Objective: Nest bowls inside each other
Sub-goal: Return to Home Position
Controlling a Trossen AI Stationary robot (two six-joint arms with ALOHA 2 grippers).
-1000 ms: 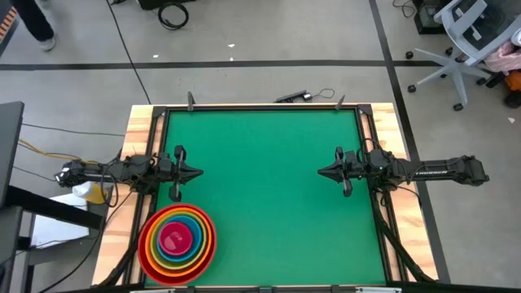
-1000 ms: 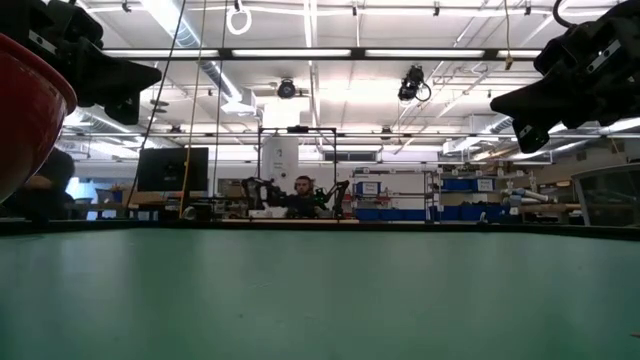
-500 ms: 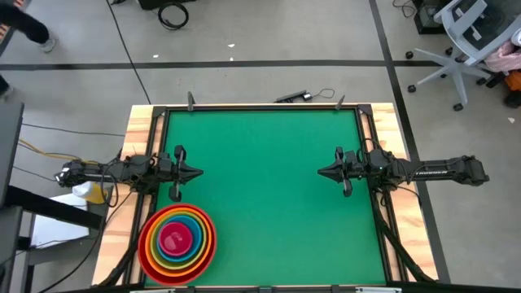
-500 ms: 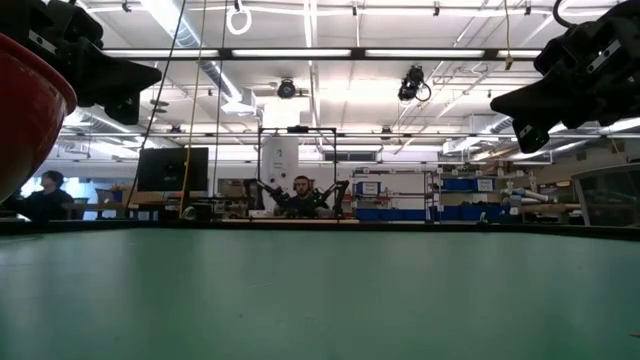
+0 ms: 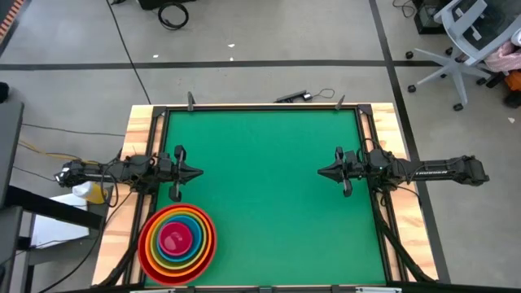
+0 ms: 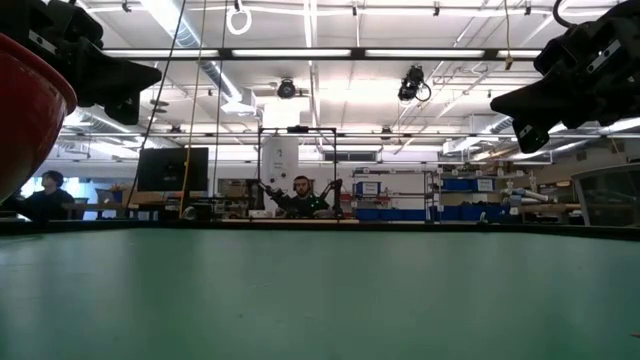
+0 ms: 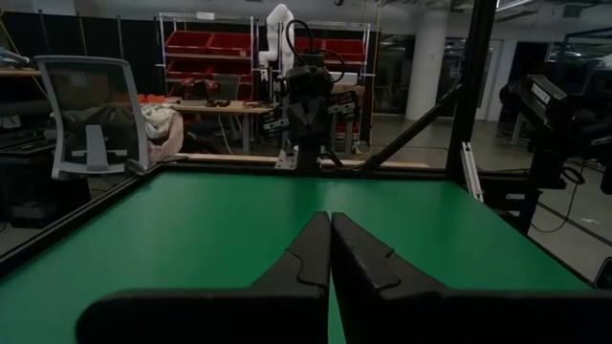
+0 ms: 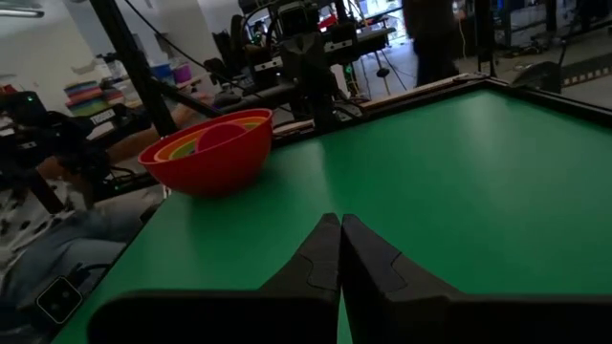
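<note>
Fingers (image 7: 308, 253) pressed together on left gripper (image 5: 195, 172) and right gripper (image 5: 322, 172), both empty at opposite table (image 5: 269, 195) sides; settle home clear of nested bowls (image 5: 177, 237).

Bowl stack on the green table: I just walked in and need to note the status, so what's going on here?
Nothing is being handled right now. The bowls sit nested in one stack near the corner of the green table beside the left arm, with the red bowl outermost and the pink bowl innermost. The left gripper hangs shut and empty at the table's left edge, close to the stack. The right gripper hangs shut and empty at the right edge, facing it.
</note>
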